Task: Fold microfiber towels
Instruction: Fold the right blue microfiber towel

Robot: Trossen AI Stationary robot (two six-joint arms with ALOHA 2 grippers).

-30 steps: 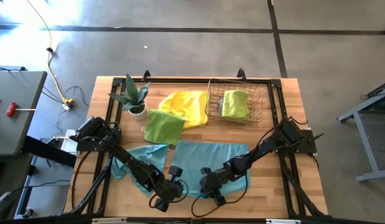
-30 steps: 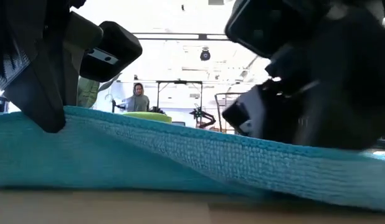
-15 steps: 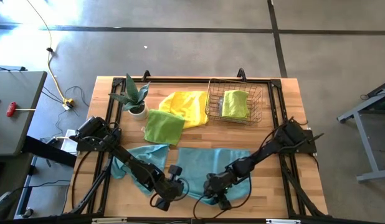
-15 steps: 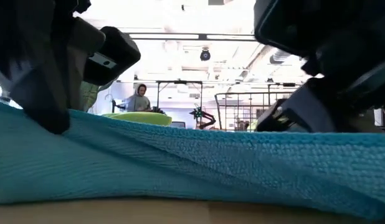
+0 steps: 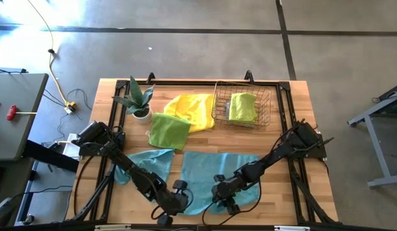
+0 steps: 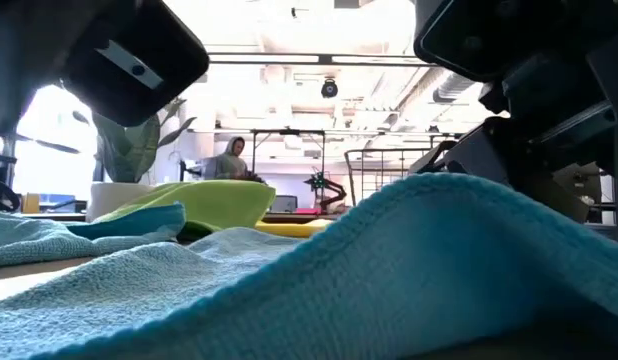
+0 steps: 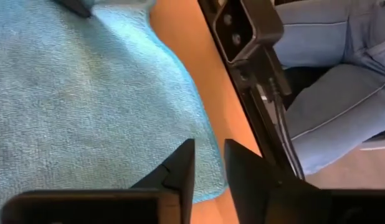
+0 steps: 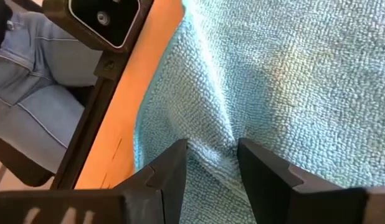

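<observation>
A teal blue towel [image 5: 219,172] lies spread on the wooden table [image 5: 282,179], near its front edge. My right gripper [image 5: 224,196] is shut on its near right part. My left gripper [image 5: 175,203] stands just past the towel's near left corner [image 7: 205,162], fingers slightly apart with nothing between them. A second teal towel [image 5: 144,163] lies crumpled to the left. Farther back lie a lime green towel [image 5: 169,130] and a yellow one [image 5: 192,109]. My right gripper pinches the teal towel close to its near edge [image 8: 208,146] between its two fingers, slanting down from the table's right. The cloth bunches into a ridge between the fingers. That part [image 6: 459,200] is down at the table top, and the rest lies over the wood.
A wire basket [image 5: 242,106] with a folded lime green towel stands at the back right; a potted plant [image 5: 139,99] stands at the back left. A person in jeans [image 7: 329,74] sits right at the table's near edge, beside a camera mount [image 8: 105,18].
The teal towel was held up and stretched between both grippers. My left gripper has let go: the towel's near left part has fallen flat on the table and the gripper stands clear above it. The near right part stays pinched in my right gripper.
</observation>
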